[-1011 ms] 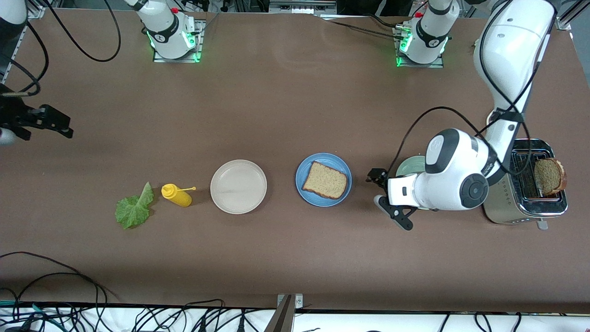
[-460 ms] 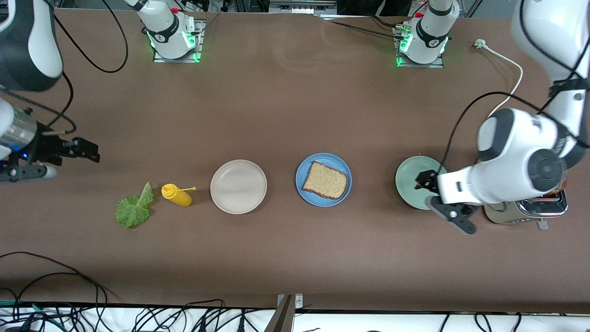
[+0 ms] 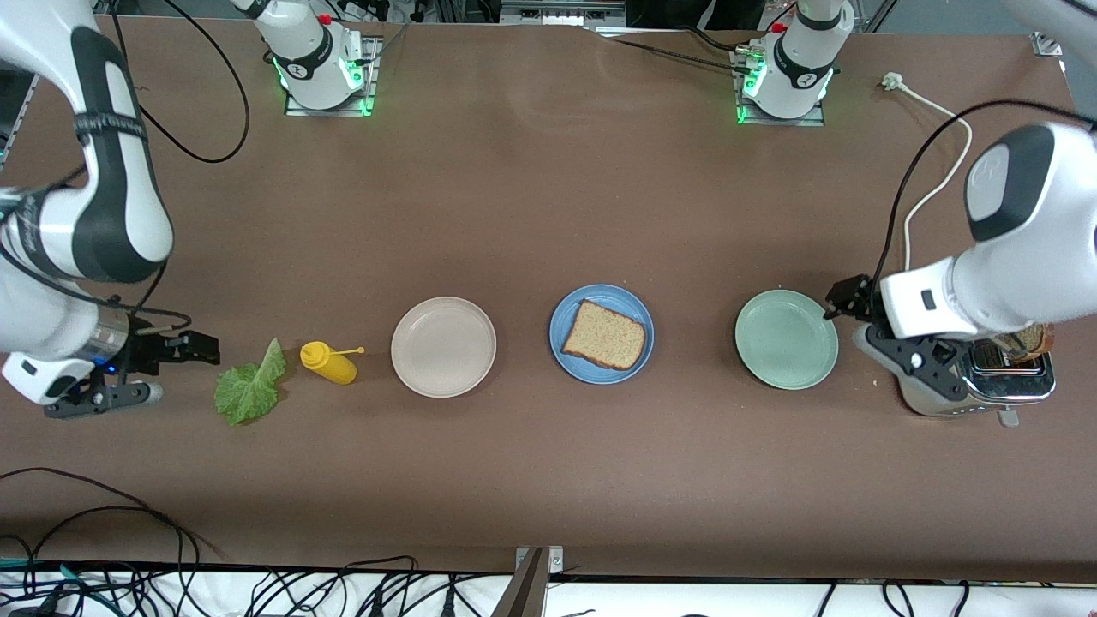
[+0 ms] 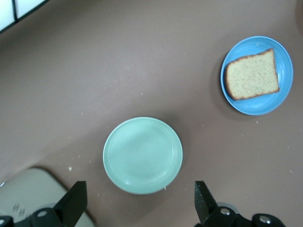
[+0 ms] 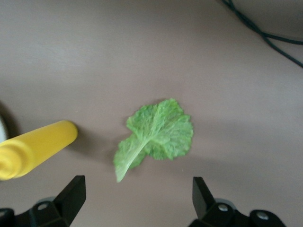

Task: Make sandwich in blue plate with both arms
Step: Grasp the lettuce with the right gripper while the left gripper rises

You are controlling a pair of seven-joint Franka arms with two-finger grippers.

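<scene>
1. The blue plate (image 3: 602, 333) sits mid-worktop with one bread slice (image 3: 604, 335) lying flat on it.
2. The lettuce leaf (image 3: 249, 386) lies on the worktop toward the right arm's end, just beside the yellow squeeze bottle (image 3: 328, 362); a cream plate (image 3: 443, 346) stands between that bottle and the blue plate.
3. The right pincer (image 3: 184, 364) hovers beside the leaf, fingers spread wide and empty; its wrist view shows the leaf (image 5: 155, 136) between both fingertips.
4. The left pincer (image 3: 866, 321) hangs wide and empty between the mint-green plate (image 3: 786, 339) and the toaster (image 3: 986, 386).
5. Only the front view shows a second slice (image 3: 1028, 341) in the toaster.
</scene>
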